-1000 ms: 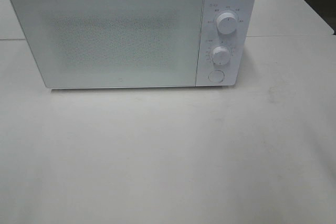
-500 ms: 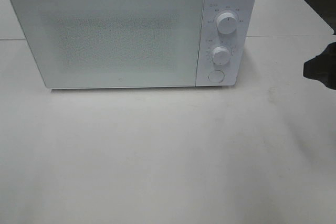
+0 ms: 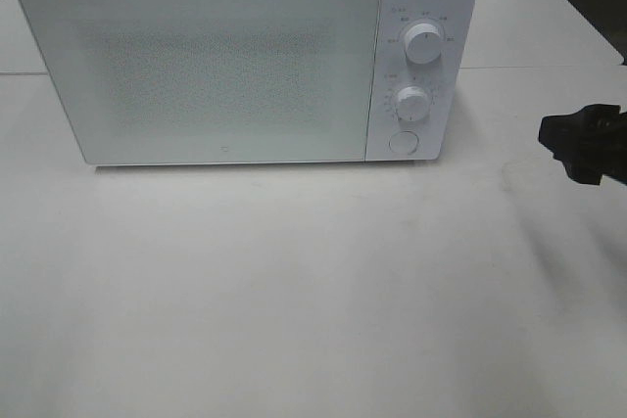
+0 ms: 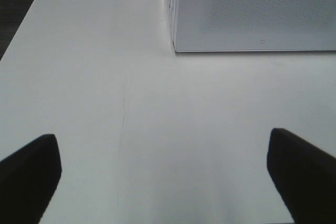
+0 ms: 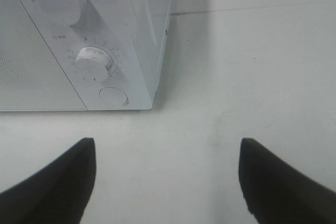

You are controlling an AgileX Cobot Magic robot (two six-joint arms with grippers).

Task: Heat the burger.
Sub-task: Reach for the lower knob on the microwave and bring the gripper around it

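While the microwave [image 3: 225, 66] stands closed, the left pincer [image 4: 163, 139] and right pincer [image 5: 167, 149] both gape wide

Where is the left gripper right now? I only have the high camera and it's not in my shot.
Observer: The left gripper hangs over the white table, jaws wide open with nothing between them.
Operator: What's ahead of it?
Observer: The lower front corner of the microwave, on the side away from the dials.
Operator: I see only a dark shape for the right one. Are its jaws open?
Observer: Yes. The right gripper has its jaws apart and empty, with the round button under the lower dial ahead of it.
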